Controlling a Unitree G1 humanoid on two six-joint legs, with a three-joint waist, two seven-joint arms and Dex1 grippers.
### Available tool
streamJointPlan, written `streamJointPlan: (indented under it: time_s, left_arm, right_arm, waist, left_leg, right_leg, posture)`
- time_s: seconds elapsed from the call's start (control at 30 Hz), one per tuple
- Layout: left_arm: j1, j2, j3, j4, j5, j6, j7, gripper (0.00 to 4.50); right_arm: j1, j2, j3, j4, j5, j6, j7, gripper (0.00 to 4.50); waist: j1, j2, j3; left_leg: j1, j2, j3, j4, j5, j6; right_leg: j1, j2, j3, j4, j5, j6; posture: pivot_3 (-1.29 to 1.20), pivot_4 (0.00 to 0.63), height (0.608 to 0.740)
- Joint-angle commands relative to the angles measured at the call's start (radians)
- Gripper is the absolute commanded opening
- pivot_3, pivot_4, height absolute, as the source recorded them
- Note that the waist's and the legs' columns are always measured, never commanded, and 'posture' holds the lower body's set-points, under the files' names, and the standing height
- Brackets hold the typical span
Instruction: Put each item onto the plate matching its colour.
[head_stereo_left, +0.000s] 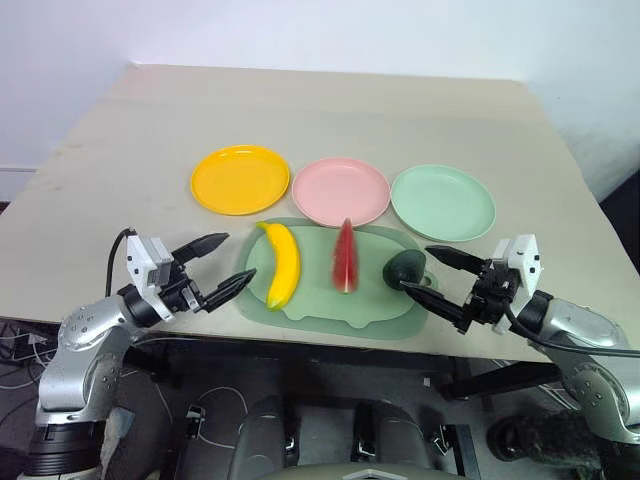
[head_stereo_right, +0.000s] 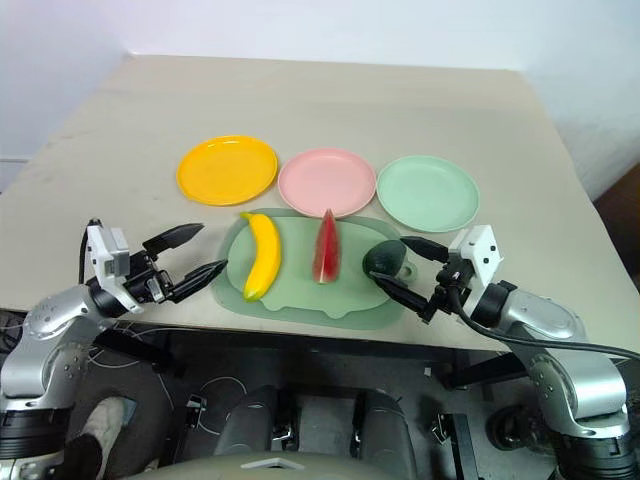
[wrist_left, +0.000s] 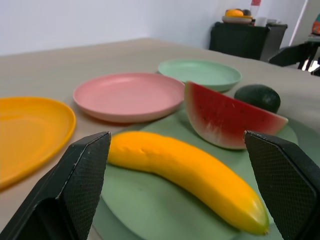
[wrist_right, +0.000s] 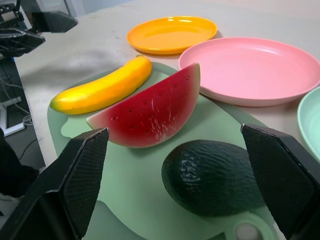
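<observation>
1. While both claws hang wide open and empty, I see the banana (head_stereo_left: 282, 264), watermelon wedge (head_stereo_left: 346, 257) and dark-green lump (head_stereo_left: 405, 268) lying on the pale-green mat (head_stereo_left: 330, 310), all three plates bare.
2. Risk: the right claw (head_stereo_left: 432, 272) sits just beside the lump; I judge a careless closing rolls it off the surface (head_stereo_left: 330, 110).
3. Risk: the left claw (head_stereo_left: 220, 268) may drag the mat.
4. Obstruction: none before the yellow plate (head_stereo_left: 240, 179), pink plate (head_stereo_left: 340, 190) or green plate (head_stereo_left: 442, 202).
</observation>
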Motion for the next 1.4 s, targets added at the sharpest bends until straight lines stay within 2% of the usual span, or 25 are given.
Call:
streamJointPlan:
  time_s: [0.03,0.27,0.7,1.07,1.33,1.4]
  left_arm:
    - [-0.016,0.013,0.01,-0.004,-0.004,-0.01,-0.019,4.46]
    - [-0.061,0.0,-0.004,0.029,0.014,-0.024,-0.02,4.46]
    - [-0.073,-0.02,-0.026,0.005,0.016,-0.014,-0.013,4.46]
    - [-0.038,-0.031,-0.036,-0.027,0.026,-0.024,0.001,4.46]
    - [-0.002,-0.028,-0.016,-0.044,0.024,-0.036,0.02,4.46]
    - [0.014,-0.027,-0.011,-0.055,0.021,-0.037,0.023,4.46]
  right_arm:
    - [-0.005,-0.005,-0.007,-0.008,0.007,-0.021,0.01,4.5]
    - [-0.037,-0.001,-0.007,0.01,0.0,-0.038,0.006,4.5]
    - [-0.103,-0.088,0.0,0.053,0.004,-0.008,0.079,4.5]
    - [-0.279,-0.139,0.162,0.222,-0.122,-0.122,0.272,4.5]
    - [-0.451,-0.137,0.29,0.454,-0.245,-0.274,0.448,4.5]
    - [-0.489,-0.136,0.324,0.515,-0.285,-0.325,0.494,4.5]
  waist:
    - [-0.002,0.0,0.0]
    - [-0.011,0.0,0.0]
    - [-0.012,0.0,0.0]
    - [-0.013,0.0,0.0]
    - [-0.018,0.0,0.0]
    - [-0.019,0.0,0.0]
  left_leg:
    - [0.0,0.0,0.0,0.0,0.0,0.0]
    - [0.0,0.0,0.0,0.0,0.0,0.0]
    - [0.0,0.0,0.0,0.0,0.0,0.0]
    - [0.0,0.0,0.001,0.0,0.0,0.0]
    - [0.0,0.0,0.001,0.0,0.001,-0.001]
    - [0.0,0.0,0.001,0.0,0.004,-0.006]
  right_leg:
    - [0.0,0.0,0.0,0.0,0.0,0.0]
    - [0.0,0.0,0.0,0.0,0.0,0.0]
    - [0.0,0.0,0.0,0.0,0.0,0.0]
    - [0.0,0.0,0.0,0.0,0.0,0.0]
    - [0.0,0.0,0.0,0.0,0.0,0.0]
    - [0.0,0.0,0.0,0.0,0.0,0.0]
  posture:
    - [0.0,0.15,0.695]
    - [0.0,0.15,0.695]
    - [0.0,0.15,0.695]
    - [0.0,0.15,0.695]
    - [0.0,0.15,0.695]
    - [0.0,0.15,0.695]
